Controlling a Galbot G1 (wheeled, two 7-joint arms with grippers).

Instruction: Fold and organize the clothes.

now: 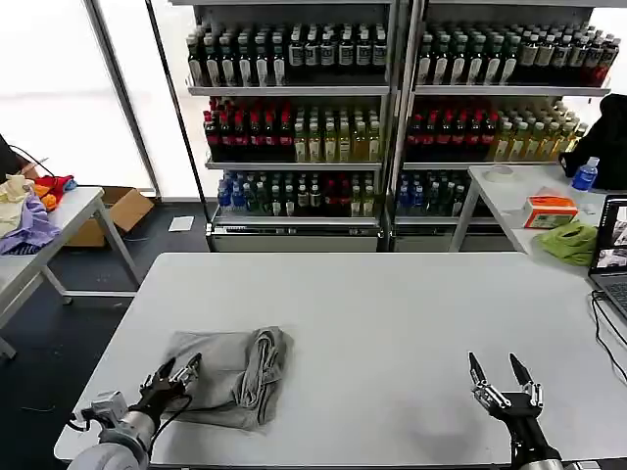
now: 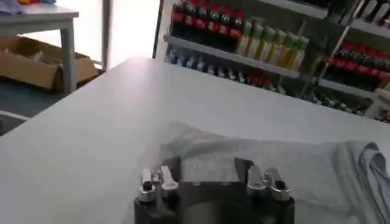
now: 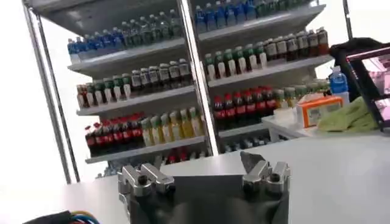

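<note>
Looking from the head view, the grey shirt (image 1: 233,375) lies partly folded on the tabletop (image 1: 392,313), near the front left edge, and the left gripper (image 1: 176,375) hovers at its near-left corner with fingers spread, pinching nothing. The right gripper (image 1: 503,377) waits well apart, also spread. In the left wrist view, the left gripper (image 2: 209,170) stands just over the cloth (image 2: 262,161). In the right wrist view, the right gripper (image 3: 204,167) is wide and empty. I judge the next fold needs a firm grasp of this edge first.
</note>
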